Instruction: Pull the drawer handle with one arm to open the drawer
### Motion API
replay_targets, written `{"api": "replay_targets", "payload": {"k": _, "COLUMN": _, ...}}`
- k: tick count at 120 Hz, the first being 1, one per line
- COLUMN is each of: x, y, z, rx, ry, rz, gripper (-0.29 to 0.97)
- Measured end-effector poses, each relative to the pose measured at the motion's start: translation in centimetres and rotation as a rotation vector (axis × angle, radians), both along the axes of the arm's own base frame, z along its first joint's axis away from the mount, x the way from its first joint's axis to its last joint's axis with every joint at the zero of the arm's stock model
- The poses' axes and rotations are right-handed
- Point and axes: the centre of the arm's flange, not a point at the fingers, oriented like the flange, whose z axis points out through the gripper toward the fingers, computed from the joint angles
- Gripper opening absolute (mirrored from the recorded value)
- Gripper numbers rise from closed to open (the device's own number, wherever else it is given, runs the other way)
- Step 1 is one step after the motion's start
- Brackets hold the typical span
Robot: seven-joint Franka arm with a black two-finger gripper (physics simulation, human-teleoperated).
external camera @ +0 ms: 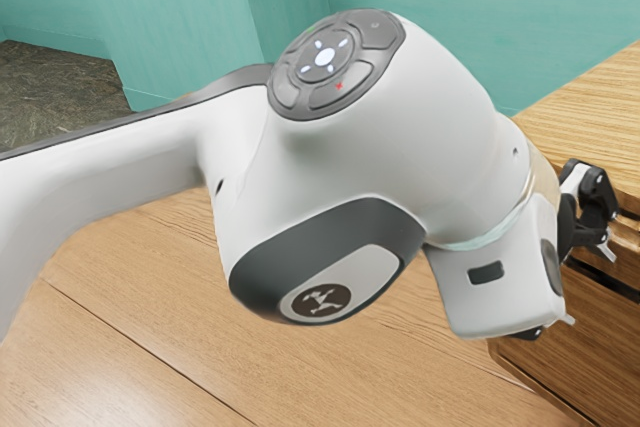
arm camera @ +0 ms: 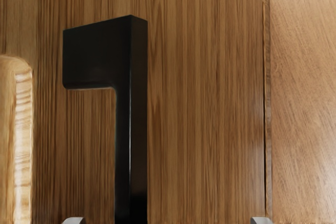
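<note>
A black bar handle [arm camera: 130,129] with a bent end stands off the wooden drawer front [arm camera: 210,103], close before my hand. My gripper [arm camera: 167,220] is open: two grey fingertips [arm camera: 73,220] show far apart, with the handle between them, nearer to one and untouched by the other. In the exterior view my black gripper [external camera: 590,209] sits against the front of the wooden cabinet [external camera: 590,117] at the exterior view's right. My white arm [external camera: 380,177] hides most of the hand.
A lighter wooden edge [arm camera: 16,145] runs beside the drawer front. The wooden floor [external camera: 150,347] spreads under the arm. Teal walls [external camera: 500,7] stand behind. A dark slot [external camera: 625,247] crosses the cabinet front by the gripper.
</note>
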Motion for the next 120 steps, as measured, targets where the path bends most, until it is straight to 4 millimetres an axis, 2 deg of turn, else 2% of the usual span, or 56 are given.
{"api": "replay_targets", "payload": {"k": 18, "x": 0.2, "y": 1.2, "z": -0.3, "rx": 0.015, "ry": -0.003, "rz": 0.021, "gripper": 0.37}}
{"api": "replay_targets", "payload": {"k": 31, "x": -0.9, "y": 1.4, "z": 0.2, "rx": 0.021, "ry": -0.017, "rz": 0.023, "gripper": 0.30}}
{"api": "replay_targets", "payload": {"k": 43, "x": -1.6, "y": 1.5, "z": 0.0, "rx": 0.026, "ry": -0.018, "rz": 0.027, "gripper": 0.34}}
{"api": "replay_targets", "payload": {"k": 63, "x": -2.5, "y": 0.6, "z": -0.4, "rx": 0.022, "ry": -0.017, "rz": 0.019, "gripper": 0.36}}
{"api": "replay_targets", "payload": {"k": 75, "x": -3.0, "y": 0.1, "z": -0.3, "rx": 0.018, "ry": -0.021, "rz": 0.014, "gripper": 0.33}}
{"api": "replay_targets", "payload": {"k": 102, "x": -5.3, "y": 0.3, "z": -0.5, "rx": 0.022, "ry": -0.025, "rz": 0.025, "gripper": 0.35}}
{"api": "replay_targets", "payload": {"k": 120, "x": -7.7, "y": -0.7, "z": -0.5, "rx": 0.025, "ry": -0.034, "rz": 0.011, "gripper": 0.32}}
